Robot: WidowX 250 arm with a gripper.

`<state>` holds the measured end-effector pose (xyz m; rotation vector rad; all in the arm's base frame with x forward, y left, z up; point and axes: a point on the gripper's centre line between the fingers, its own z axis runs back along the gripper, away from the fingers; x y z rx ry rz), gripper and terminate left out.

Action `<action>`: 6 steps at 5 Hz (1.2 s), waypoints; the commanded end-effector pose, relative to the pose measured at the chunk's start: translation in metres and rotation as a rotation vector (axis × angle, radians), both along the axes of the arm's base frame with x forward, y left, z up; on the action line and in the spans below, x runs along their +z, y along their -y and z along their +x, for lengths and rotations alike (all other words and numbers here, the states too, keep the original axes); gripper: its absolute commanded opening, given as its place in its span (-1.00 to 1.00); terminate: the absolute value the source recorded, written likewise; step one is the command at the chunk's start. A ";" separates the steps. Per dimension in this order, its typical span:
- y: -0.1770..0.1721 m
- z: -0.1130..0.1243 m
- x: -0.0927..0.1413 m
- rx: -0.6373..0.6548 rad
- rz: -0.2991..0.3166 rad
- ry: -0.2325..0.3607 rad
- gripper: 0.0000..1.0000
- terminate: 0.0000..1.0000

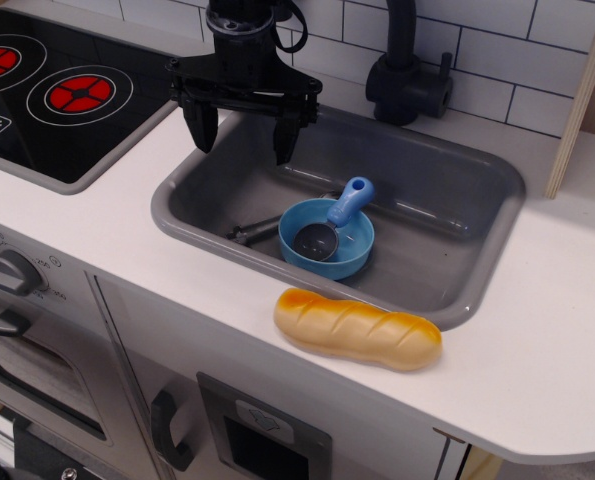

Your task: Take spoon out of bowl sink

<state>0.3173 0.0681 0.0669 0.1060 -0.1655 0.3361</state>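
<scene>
The spoon lies in the light-blue bowl, its dark grey round end inside the bowl and its light-blue handle sticking out over the far rim toward the upper right. The bowl stands on the floor of the grey sink, toward the front. My black gripper hangs open and empty above the sink's far left corner, well to the left of the bowl and above it.
A thin grey metal utensil lies in the sink left of the bowl. A toy bread loaf lies on the white counter in front of the sink. A black faucet stands behind. A black stovetop is at the left.
</scene>
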 end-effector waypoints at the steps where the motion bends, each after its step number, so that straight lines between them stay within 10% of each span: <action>1: 0.000 0.000 0.000 0.000 0.000 0.000 1.00 -1.00; 4: 0.041 0.047 -0.003 -0.274 -0.056 0.080 1.00 -1.00; 6: 0.057 0.058 -0.017 -0.377 0.027 0.137 1.00 -1.00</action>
